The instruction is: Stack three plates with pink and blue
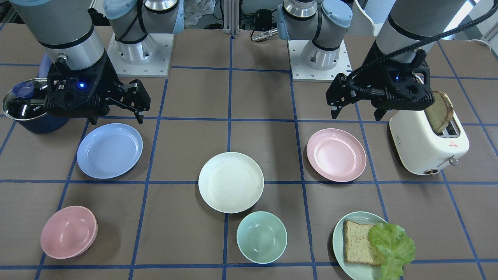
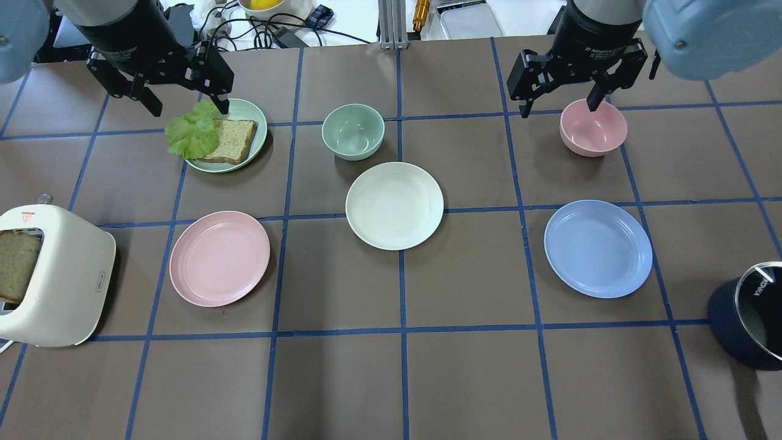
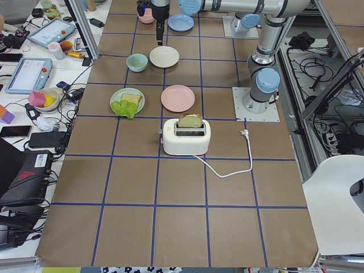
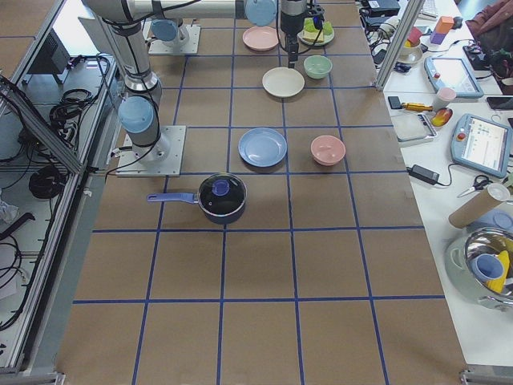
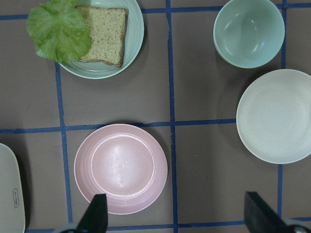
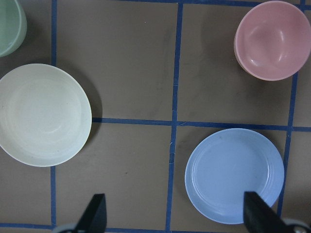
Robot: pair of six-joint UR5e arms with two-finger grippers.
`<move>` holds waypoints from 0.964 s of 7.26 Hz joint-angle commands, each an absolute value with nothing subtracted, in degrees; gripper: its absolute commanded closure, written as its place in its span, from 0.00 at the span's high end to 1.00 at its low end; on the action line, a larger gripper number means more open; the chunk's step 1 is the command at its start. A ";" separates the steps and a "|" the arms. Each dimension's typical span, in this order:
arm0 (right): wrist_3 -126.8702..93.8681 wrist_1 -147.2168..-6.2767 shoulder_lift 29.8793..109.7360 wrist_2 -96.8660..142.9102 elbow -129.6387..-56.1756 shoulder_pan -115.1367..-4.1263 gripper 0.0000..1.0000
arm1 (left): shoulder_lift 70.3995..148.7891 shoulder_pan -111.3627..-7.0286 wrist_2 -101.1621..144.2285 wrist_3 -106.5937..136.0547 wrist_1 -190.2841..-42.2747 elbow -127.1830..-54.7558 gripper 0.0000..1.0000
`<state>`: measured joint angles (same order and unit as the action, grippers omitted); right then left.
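Matte brown tabletop (image 2: 342,379) lying under a blue tape grid (image 2: 402,293), three round, shallow, matte plates sitting well apart in a row, cream plate (image 2: 394,205) between pink plate (image 2: 219,258) and blue plate (image 2: 597,248), left gripper (image 2: 188,107) and right gripper (image 2: 559,107) hanging above, fingers spread wide, gripping nothing.
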<state>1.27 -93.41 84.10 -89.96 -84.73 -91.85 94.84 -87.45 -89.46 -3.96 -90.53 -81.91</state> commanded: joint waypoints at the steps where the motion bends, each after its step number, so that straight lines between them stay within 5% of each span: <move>1: 1.14 -93.34 85.24 -89.82 -84.55 -91.85 1.00 | 94.83 -87.45 -89.47 -3.96 -90.53 -81.91 1.00; 7: 1.06 -92.81 85.25 -90.35 -84.20 -91.76 1.00 | 94.57 -87.45 -89.47 -3.96 -90.62 -81.91 1.00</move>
<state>1.12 -93.00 85.32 -90.25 -84.28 -91.79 94.60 -87.43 -89.47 -3.96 -90.58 -81.91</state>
